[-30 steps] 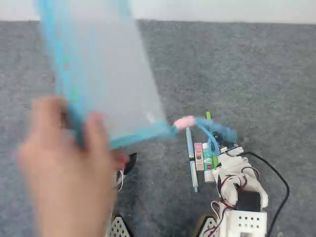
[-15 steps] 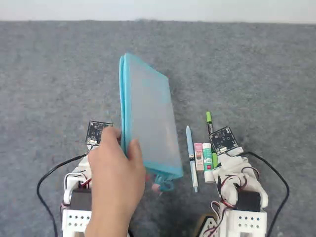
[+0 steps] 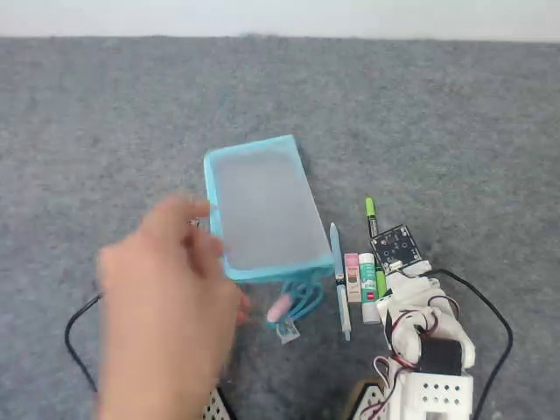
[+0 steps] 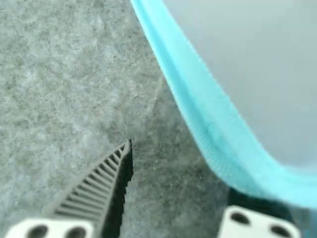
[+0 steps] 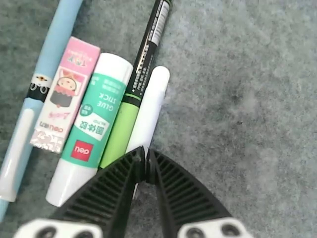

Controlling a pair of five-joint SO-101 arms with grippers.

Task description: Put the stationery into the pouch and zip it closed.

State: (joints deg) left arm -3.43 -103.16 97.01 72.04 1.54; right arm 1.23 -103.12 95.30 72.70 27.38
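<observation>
One grey, felt-like worktop (image 3: 455,114) carries everything. A person's hand (image 3: 166,302) hangs over its near left part, fingers by the left edge of the pouch; whether they touch it I cannot tell. The pouch (image 3: 262,206), translucent with cyan trim, lies flat near the middle. Its cyan cord (image 3: 304,299) and pink zip pull (image 3: 278,308) trail off its near end.

The right arm (image 3: 424,350) sits at the near right. The left gripper (image 4: 173,198) is spread wide and holds nothing. It is low over the worktop, with the pouch's cyan edge just beside one finger. The right gripper (image 5: 146,161) is pressed together on nothing, its tips over the near ends of two items.

Five pieces of stationery lie side by side just right of the pouch. From the pouch outward they are a blue pen (image 5: 49,59), a pink block (image 5: 62,94), a glue stick (image 5: 91,124), a green marker (image 5: 143,64) and a white stick (image 5: 148,109). The right gripper's tips are over the marker and the white stick.
</observation>
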